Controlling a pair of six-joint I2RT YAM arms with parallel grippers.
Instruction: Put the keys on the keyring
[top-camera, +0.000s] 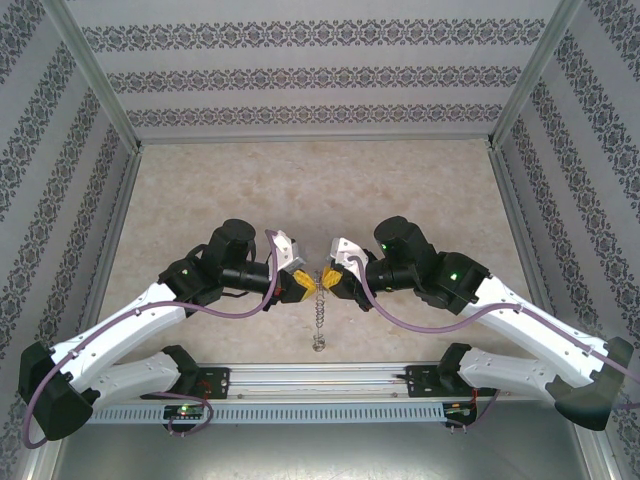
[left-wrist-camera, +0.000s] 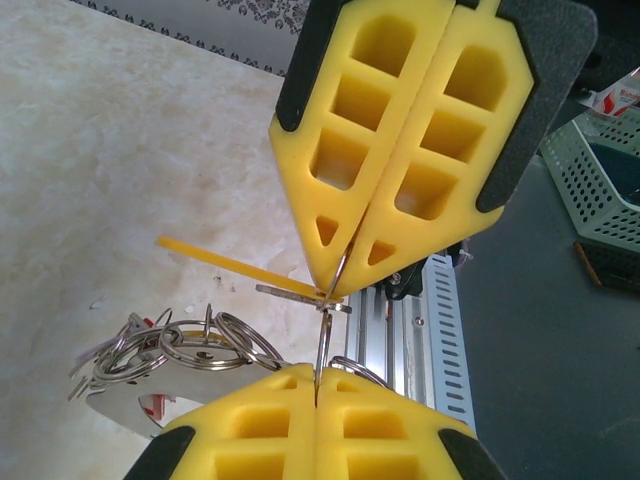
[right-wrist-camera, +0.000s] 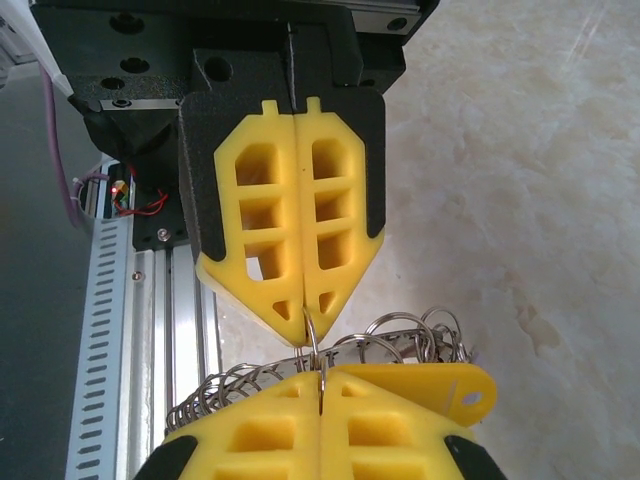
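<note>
Looking mid-threading: left yellow-padded gripper (top-camera: 300, 284) and right yellow-padded gripper (top-camera: 330, 281) meet tip to tip at frame centre, both clenched on the thin grey wire keyring (left-wrist-camera: 322, 335), linked silvery rings (top-camera: 318, 325) dangling just below. Next probably needs one gripper letting go to fetch a key.

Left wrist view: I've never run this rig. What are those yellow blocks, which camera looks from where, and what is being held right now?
The yellow blocks are the padded fingers of two robot arms' grippers. The top view looks down from above: the left gripper and right gripper meet tip to tip over the beige table. Each wrist camera rides on its own arm: its own fingers at the bottom, the other arm's at the top. Both grippers are shut, pinching one thin loop of the keyring between them. The rest, linked rings with what may be keys, trails off beside them.
</note>
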